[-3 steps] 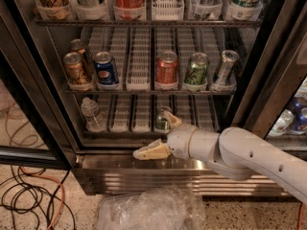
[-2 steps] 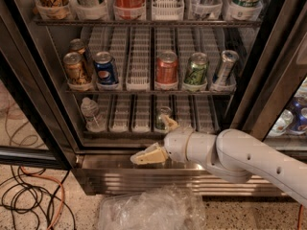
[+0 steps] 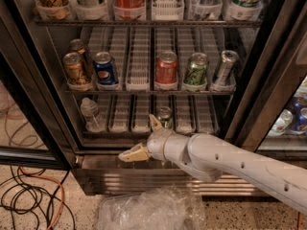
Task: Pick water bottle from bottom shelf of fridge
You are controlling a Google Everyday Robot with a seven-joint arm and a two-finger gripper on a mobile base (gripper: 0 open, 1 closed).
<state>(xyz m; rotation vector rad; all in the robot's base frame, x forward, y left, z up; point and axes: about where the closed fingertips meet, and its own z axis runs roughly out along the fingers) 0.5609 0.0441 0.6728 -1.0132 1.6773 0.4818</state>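
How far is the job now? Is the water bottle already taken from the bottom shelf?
Done: the fridge is open and the gripper is in front of the bottom shelf, fingers open. In hand: nothing; the water bottle stands untouched at the shelf's left end, apart from the gripper. Left: probably move left to the bottle, close on it and lift it out.

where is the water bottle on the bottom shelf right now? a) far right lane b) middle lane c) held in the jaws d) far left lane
d: the water bottle stands in the leftmost lane of the bottom shelf, while the gripper, jaws open, is in front of the shelf's middle, to the right of the bottle and apart from it.
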